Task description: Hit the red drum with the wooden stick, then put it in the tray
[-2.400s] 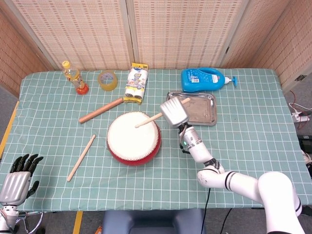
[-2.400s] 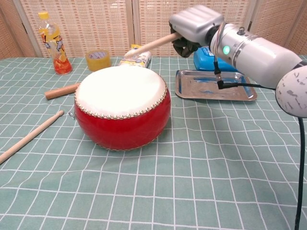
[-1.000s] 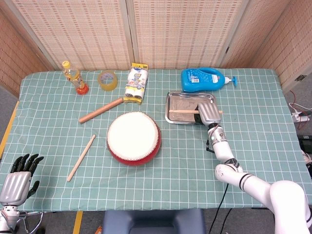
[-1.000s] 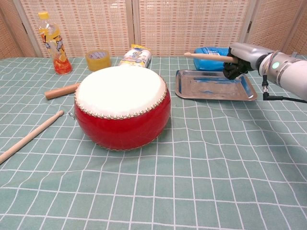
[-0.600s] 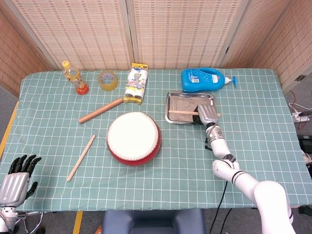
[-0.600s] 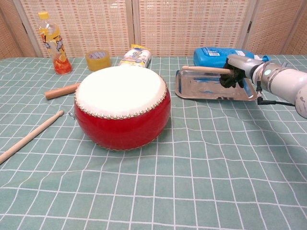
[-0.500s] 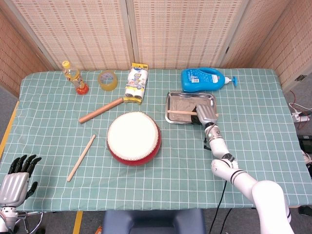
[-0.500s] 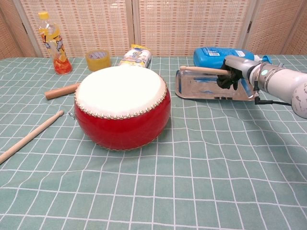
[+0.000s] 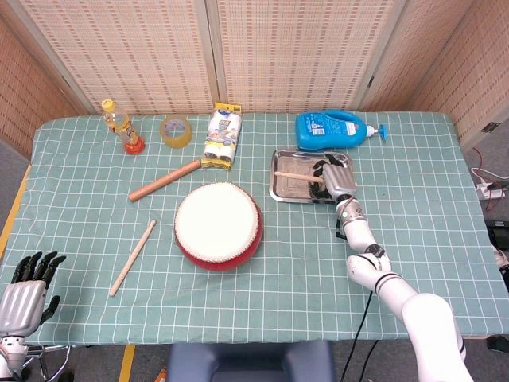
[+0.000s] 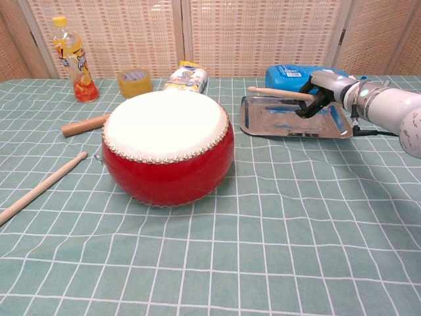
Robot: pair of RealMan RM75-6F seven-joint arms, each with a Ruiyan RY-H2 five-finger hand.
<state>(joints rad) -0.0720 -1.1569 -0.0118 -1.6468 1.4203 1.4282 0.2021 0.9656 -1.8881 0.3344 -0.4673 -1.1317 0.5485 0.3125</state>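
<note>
The red drum [image 9: 217, 225] [image 10: 168, 145] with its white skin stands mid-table. To its right lies the metal tray [image 9: 296, 192] [image 10: 289, 128]. My right hand [image 9: 335, 178] [image 10: 317, 93] hovers over the tray's right half and holds one end of a wooden stick [image 9: 294, 175] [image 10: 276, 93]. The stick lies level just above the tray floor, pointing left toward the drum. My left hand [image 9: 28, 290] hangs over the table's near-left corner, holding nothing, its fingers apart; the chest view does not show it.
A second thin stick [image 9: 133, 256] [image 10: 39, 187] and a thicker wooden rod [image 9: 165, 180] [image 10: 85, 125] lie left of the drum. Along the back stand a blue detergent bottle [image 9: 330, 130] [image 10: 289, 74], snack pack [image 9: 222, 135], yellow tape roll [image 9: 176, 131] and drink bottle [image 9: 119, 126].
My right hand carried the stick from over the drum across to the tray and lowered it. Its fingers have opened wide around the stick. The left hand stayed put.
</note>
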